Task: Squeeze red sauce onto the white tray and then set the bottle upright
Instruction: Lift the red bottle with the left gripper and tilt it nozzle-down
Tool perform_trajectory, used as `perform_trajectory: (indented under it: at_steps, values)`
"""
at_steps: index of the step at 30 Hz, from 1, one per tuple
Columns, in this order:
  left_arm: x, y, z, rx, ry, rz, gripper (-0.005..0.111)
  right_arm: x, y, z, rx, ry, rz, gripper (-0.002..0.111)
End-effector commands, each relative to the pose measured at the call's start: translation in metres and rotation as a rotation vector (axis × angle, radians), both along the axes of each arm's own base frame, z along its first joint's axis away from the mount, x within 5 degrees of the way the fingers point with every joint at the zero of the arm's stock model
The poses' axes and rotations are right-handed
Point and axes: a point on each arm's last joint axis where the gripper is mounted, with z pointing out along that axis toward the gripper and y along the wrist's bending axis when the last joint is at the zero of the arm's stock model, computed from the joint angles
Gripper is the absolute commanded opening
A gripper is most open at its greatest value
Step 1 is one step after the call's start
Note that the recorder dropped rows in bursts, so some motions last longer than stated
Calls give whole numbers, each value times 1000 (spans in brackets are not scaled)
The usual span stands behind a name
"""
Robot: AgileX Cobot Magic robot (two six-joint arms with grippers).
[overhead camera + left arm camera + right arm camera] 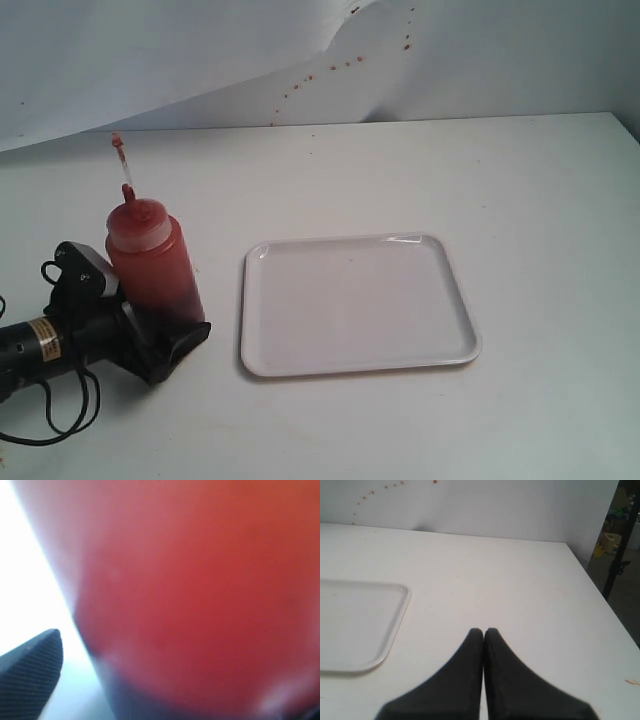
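Exterior view: the bottle, translucent red and darker at its base, stands upright left of the white tray. The left gripper is around its base.
Left wrist view: the blurred bottle fills the picture; one finger is apart from it, so the jaws are spread.
Right wrist view: the right gripper is pressed together beside the tray.

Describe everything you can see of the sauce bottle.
The bottle is a translucent plastic squeeze cylinder tinted red, darker at the base, with a domed top and a thin long nozzle stained red. It stands upright on the table, beside the white tray without touching it. The left hand brackets its base. In the wrist view one finger shows a gap from it, so it looks ungripped.
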Motion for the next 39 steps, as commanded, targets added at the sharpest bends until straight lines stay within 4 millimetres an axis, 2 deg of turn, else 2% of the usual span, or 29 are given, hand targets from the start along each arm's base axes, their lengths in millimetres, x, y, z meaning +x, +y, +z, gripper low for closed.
perform_trajectory:
  at_steps: [1, 30, 33, 39]
  values:
    - [5, -2, 2, -10, -28, -9, 105, 0, 0, 0, -7, -10, 3, 0]
    - [8, -5, 9, -65, -88, -18, 103, 0, 0, 0, -7, -10, 3, 0]
    - [8, -5, 9, -65, -88, -16, 87, 0, 0, 0, -7, -10, 3, 0]
    - [7, -4, 6, -42, -63, -14, 27, 0, 0, 0, -7, -10, 3, 0]
